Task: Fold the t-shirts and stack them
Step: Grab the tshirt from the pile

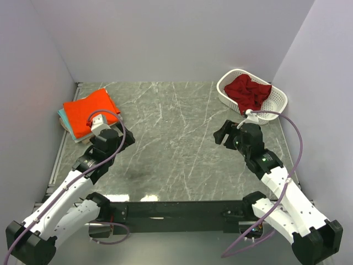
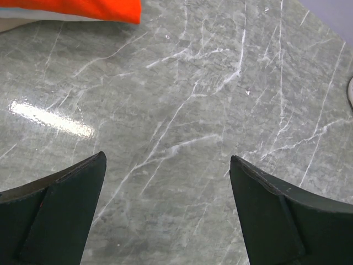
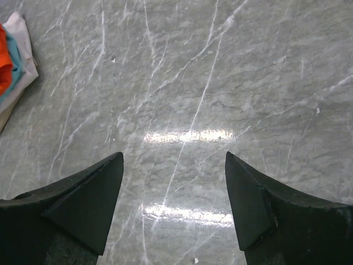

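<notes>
A bright orange t-shirt (image 1: 89, 111) lies folded on top of a stack at the table's far left, with a teal (image 1: 62, 116) and a tan shirt (image 1: 70, 133) showing beneath it. A dark crimson t-shirt (image 1: 248, 91) lies crumpled in the white basket (image 1: 279, 100) at the far right. My left gripper (image 1: 126, 137) is open and empty just right of the stack; its wrist view (image 2: 167, 156) shows bare table and the orange shirt's edge (image 2: 83, 8). My right gripper (image 1: 222, 133) is open and empty left of the basket; its wrist view (image 3: 174, 154) shows bare table with the stack (image 3: 16, 61) at far left.
The grey marble table (image 1: 171, 138) is enclosed by white walls at left, back and right. The basket stands in the far right corner. A metal rail (image 1: 57, 160) runs along the table's left edge. Both arm bases sit on the black bar at the near edge.
</notes>
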You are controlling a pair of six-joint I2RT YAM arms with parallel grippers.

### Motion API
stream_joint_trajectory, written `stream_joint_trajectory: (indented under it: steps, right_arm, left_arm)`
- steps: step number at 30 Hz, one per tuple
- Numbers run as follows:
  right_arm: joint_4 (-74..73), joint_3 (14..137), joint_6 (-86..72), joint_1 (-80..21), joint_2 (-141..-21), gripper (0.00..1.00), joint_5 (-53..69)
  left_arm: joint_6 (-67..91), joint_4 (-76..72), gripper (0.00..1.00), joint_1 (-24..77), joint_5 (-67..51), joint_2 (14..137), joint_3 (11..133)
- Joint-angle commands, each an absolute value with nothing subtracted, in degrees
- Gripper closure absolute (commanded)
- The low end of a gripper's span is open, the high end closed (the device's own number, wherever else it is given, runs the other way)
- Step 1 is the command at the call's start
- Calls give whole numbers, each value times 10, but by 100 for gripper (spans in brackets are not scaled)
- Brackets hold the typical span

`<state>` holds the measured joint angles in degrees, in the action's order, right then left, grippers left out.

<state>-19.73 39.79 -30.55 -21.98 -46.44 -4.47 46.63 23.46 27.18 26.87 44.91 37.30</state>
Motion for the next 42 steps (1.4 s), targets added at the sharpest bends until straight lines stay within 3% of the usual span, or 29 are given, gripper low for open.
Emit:
stream_joint_trajectory:
  steps: [1, 10, 15, 20, 26, 36, 42]
  right_arm:
    - [-192, 405, -294, -224, -458, 20, -52]
    - [-235, 419, -295, -223, -441, 19, -91]
    - [-271, 451, -300, -215, -447, 13, -164]
    - [-260, 528, -252, -109, -500, 5, -153]
    - [-229, 643, -235, 15, -625, 5, -84]
    - [-285, 909, -178, 70, -957, 3, -33]
    - [-331, 1048, -155, 73, -1108, 3, -85]
  left_arm:
    - [468, 230, 0, 270, 271, 458, 390]
    - [450, 202, 1, 270, 241, 485, 397]
    - [434, 192, 0, 270, 229, 484, 404]
    - [467, 214, 1, 270, 235, 468, 391]
    - [483, 231, 1, 270, 242, 415, 368]
    - [515, 318, 1, 271, 294, 325, 355]
    - [542, 373, 1, 271, 321, 279, 358]
